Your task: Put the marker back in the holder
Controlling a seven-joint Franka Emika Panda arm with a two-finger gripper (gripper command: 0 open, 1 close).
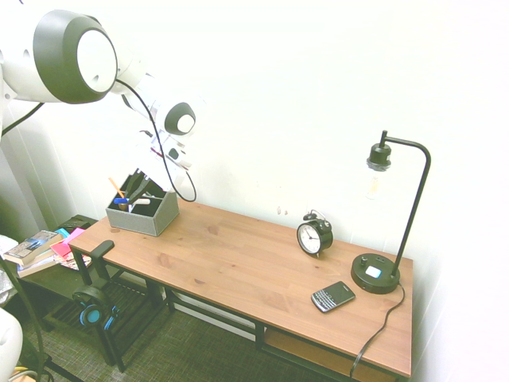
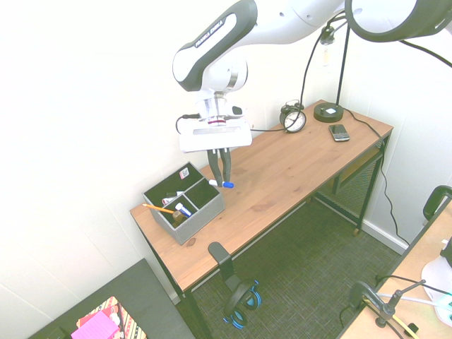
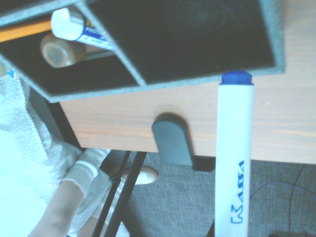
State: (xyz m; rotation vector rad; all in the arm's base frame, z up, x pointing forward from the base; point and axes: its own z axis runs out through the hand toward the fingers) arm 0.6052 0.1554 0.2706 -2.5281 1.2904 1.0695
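Both exterior views are overexposed: the wall (image 1: pixel 318 95) is washed to near-uniform white, and the white arm (image 1: pixel 151 87) partly merges with it. Illumination is diffuse and even; shadows on the table (image 1: pixel 238 255) are faint. The lamp (image 1: pixel 394 215) bulb shows no clear glow. Wide-angle distortion enlarges the arm joints near the frame corners. The floor (image 2: pixel 304 282) under the table reads darker, with a slight green cast. The wrist view is bright and soft: the marker (image 3: pixel 235 158) is fairly sharp with legible print, the holder (image 3: pixel 148 86) rim slightly blurred, its compartments very dark.
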